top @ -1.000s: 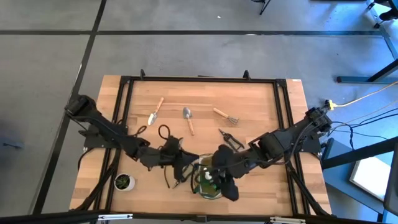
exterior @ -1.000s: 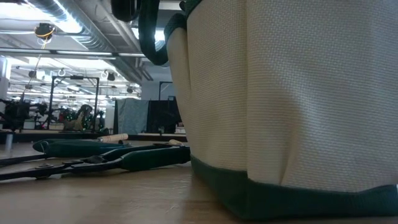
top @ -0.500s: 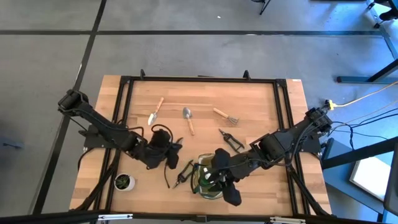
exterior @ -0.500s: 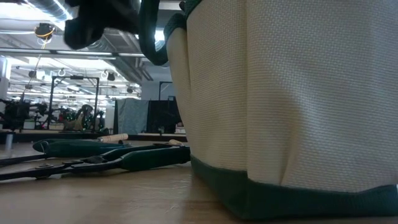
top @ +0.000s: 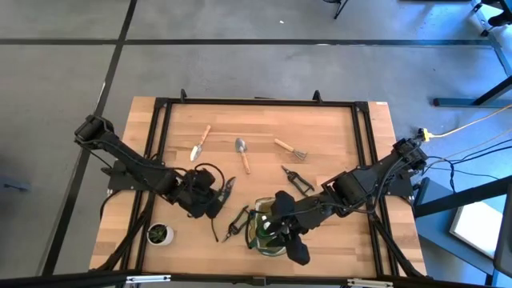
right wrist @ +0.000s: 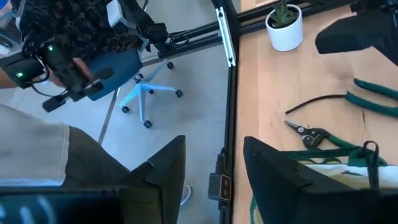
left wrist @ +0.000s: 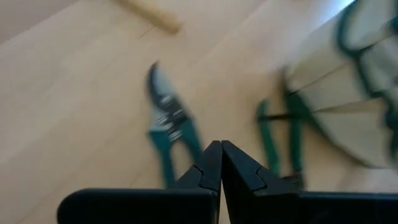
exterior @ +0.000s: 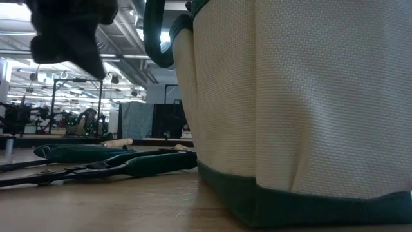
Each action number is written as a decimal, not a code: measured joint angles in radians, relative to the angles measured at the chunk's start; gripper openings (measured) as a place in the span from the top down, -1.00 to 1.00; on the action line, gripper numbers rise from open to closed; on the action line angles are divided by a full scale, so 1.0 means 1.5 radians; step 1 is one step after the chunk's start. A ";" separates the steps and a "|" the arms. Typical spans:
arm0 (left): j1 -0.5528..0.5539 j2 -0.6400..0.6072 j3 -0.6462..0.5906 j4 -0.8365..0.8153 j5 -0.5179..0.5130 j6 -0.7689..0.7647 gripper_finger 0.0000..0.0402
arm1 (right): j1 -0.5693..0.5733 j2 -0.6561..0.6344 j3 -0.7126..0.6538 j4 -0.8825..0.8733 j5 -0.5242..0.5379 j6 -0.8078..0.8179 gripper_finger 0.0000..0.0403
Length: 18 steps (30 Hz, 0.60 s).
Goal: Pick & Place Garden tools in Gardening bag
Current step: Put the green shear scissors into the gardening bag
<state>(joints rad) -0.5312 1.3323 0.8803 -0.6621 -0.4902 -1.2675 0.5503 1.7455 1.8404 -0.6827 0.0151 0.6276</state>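
Green-handled shears lie beneath your left gripper, fingers shut and empty: spread them, descend, then carry toward the bag at four o'clock.

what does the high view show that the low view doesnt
Only the high view shows the two wooden-handled trowels, the fork, the potted plant, and both arms. Only the low view shows the room behind. Both show the gardening bag and green-handled shears lying beside it.
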 joint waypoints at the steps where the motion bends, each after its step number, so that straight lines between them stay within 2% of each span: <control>1: 0.000 0.000 0.000 -0.019 0.006 -0.008 0.99 | -0.001 0.000 0.000 0.000 0.000 -0.006 0.18; 6: 0.016 0.000 0.000 -0.106 0.058 -0.100 0.99 | -0.009 0.001 0.000 -0.001 0.002 -0.010 0.18; 11: 0.053 0.000 0.000 -0.145 0.121 -0.187 0.98 | -0.018 0.001 0.000 -0.001 0.003 -0.010 0.18; 16: 0.080 0.000 0.000 -0.132 0.148 -0.175 0.98 | -0.027 0.001 0.000 0.001 0.000 -0.005 0.19; 18: 0.085 0.000 0.000 -0.124 0.166 -0.146 0.98 | -0.026 0.001 0.000 0.003 -0.029 -0.024 0.20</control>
<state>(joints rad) -0.4030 1.3323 0.8799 -0.8482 -0.2419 -1.4864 0.5118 1.7466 1.8404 -0.6781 -0.0287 0.5915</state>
